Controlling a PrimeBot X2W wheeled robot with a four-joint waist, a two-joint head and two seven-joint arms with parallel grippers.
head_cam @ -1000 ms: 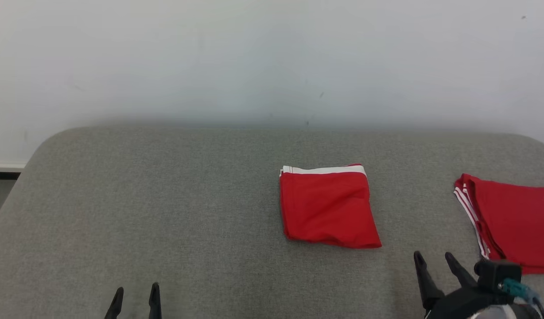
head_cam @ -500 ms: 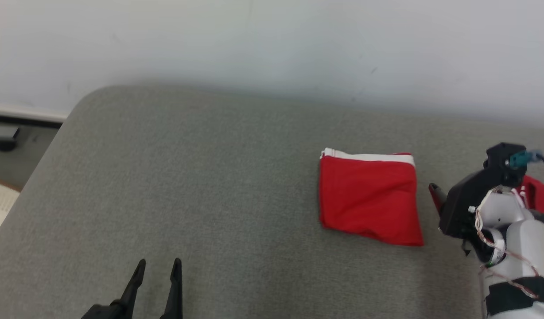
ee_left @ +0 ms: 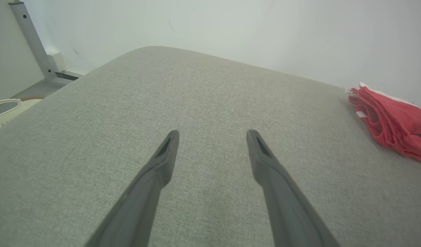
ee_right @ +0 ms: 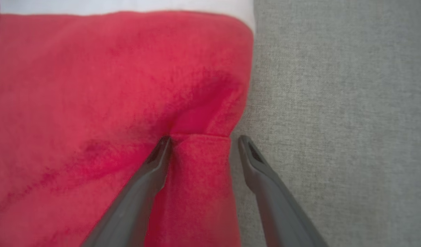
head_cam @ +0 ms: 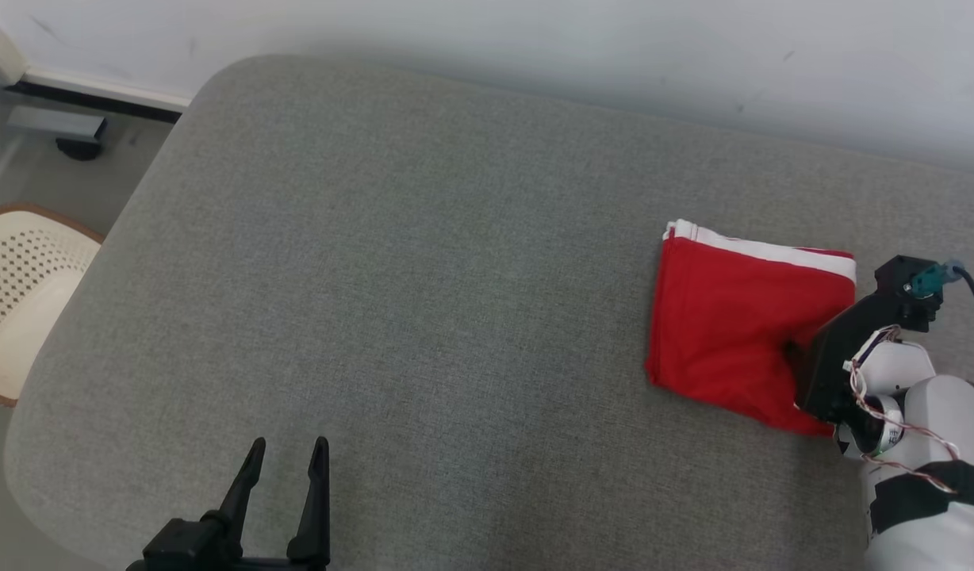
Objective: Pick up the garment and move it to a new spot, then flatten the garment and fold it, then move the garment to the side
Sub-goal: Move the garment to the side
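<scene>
The garment is a folded red piece with a white band along its far edge, lying at the right of the grey padded surface. My right gripper is down over its right edge. In the right wrist view this gripper is open: one finger presses on the red garment, the other stands over the grey surface just beside it, with a ridge of cloth between them. My left gripper is open and holds nothing near the front edge, far left of the garment. The left wrist view shows this gripper and the garment at far right.
A cream perforated basket stands on the floor beyond the surface's left edge. A metal bracket sits at the foot of the white wall behind. The surface's rounded left corner is near my left gripper.
The camera has swung left and down, so the whole picture shifted. My right arm has reached in from the bottom edge and come over the garment's right edge. The garment itself lies as before.
</scene>
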